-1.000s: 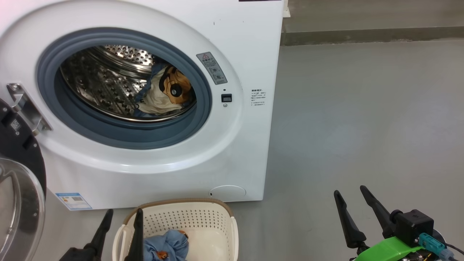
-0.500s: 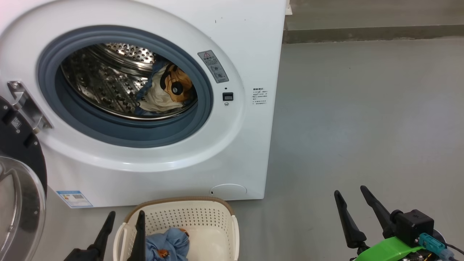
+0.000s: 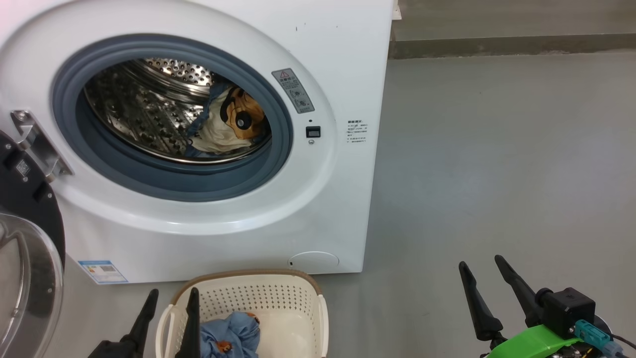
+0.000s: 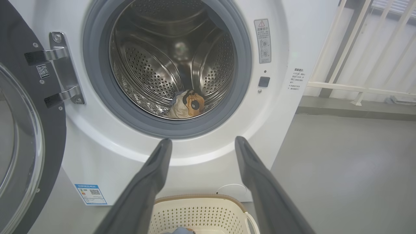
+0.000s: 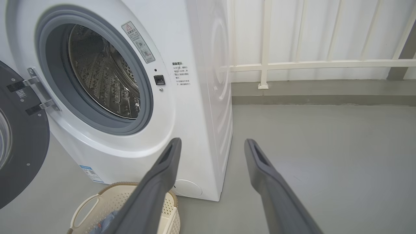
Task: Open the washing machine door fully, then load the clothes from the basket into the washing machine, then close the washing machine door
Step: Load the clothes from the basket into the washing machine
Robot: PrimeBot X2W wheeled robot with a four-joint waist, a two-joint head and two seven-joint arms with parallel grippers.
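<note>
Slight camera drift over perforated cream basket (image 3: 258, 298)

washing machine door (image 3: 35, 209): open | clothes (image 3: 231, 122): some in drum (image 3: 139, 114), blue bundle in basket (image 3: 258, 298) | basket: before washing machine (image 3: 328, 209)

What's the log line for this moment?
door open | one garment in drum | blue clothes in basket | left gripper open by basket | right gripper open, empty

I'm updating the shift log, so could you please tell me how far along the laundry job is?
Done: the door stands open and one garment lies in the drum. In hand: nothing; both sets of jaws are open and empty. Left: the blue clothes in the basket need loading, then the door needs closing.
</note>
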